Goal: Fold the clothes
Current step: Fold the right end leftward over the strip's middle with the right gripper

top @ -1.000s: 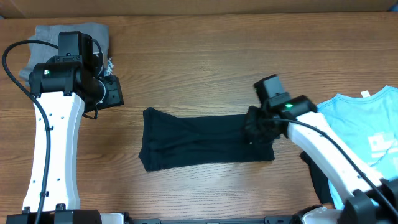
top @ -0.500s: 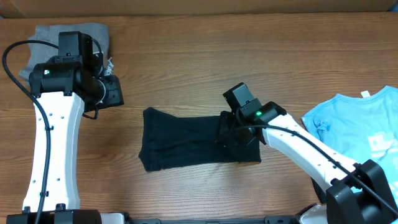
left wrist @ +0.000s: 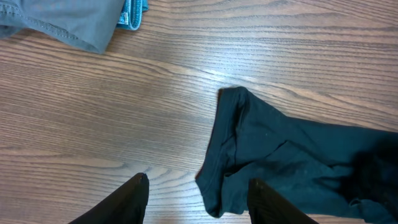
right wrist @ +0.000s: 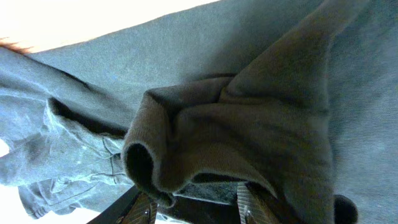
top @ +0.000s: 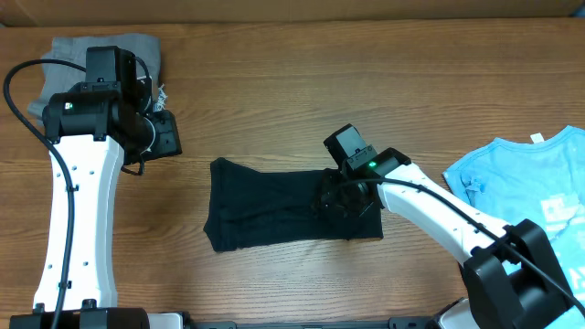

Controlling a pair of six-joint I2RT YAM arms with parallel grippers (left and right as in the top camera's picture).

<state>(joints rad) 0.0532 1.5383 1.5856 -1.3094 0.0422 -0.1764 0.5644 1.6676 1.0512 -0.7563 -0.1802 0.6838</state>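
Far left, back corner of the wooden tabletop [top: 274,91]: a stack of grey folded garments [top: 101,50]. The left arm sits just in front of it. The left claw [left wrist: 198,190] hangs over bare wood with its fingers spread about halfway and nothing gripped. From its wrist camera you can see the near corner of the black tee just past the fingertips, not touching them.

Middle of the tabletop: the black T-shirt [top: 265,215] lies flat-ish as a wide strip, left end a bit rumpled, right end bunched into a lump. The right claw [top: 343,196] is planted right on that lump. In its wrist camera the two fingers [right wrist: 140,210] stand partway apart, with a thick roll of dark fabric piled up in front of and between them. So it's touching the shirt for sure, but I can't tell if it's actually pinching any of it.

Far right edge: a light blue T-shirt [top: 530,201] with white print, spread out and well apart from the black one.
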